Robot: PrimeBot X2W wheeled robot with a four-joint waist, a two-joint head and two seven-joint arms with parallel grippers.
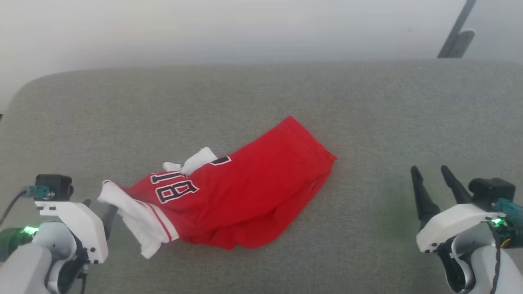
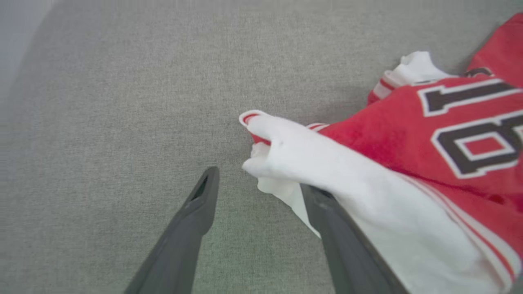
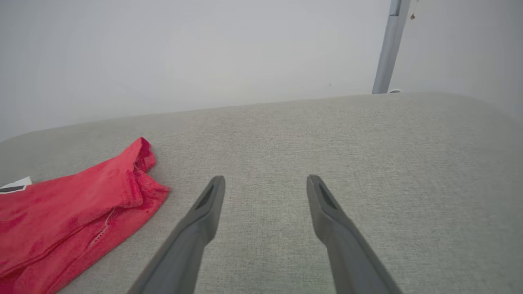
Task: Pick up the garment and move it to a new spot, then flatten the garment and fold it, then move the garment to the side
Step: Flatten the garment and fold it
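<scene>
A crumpled red garment lies near the middle of a grey fabric-covered table, its dark-and-white number print facing up and a white sleeve with red stripes trailing toward the robot's left side. The left end effector sits at that sleeve with its two dark fingers spread. One finger rests over bare fabric, while the other is partly covered by the white cloth draped across it, and nothing is pinched between them. The right end effector hovers over open table well apart from the garment's red hem, its fingers likewise parted and empty. A grey metal post rises beyond the table's far edge against a pale wall.
</scene>
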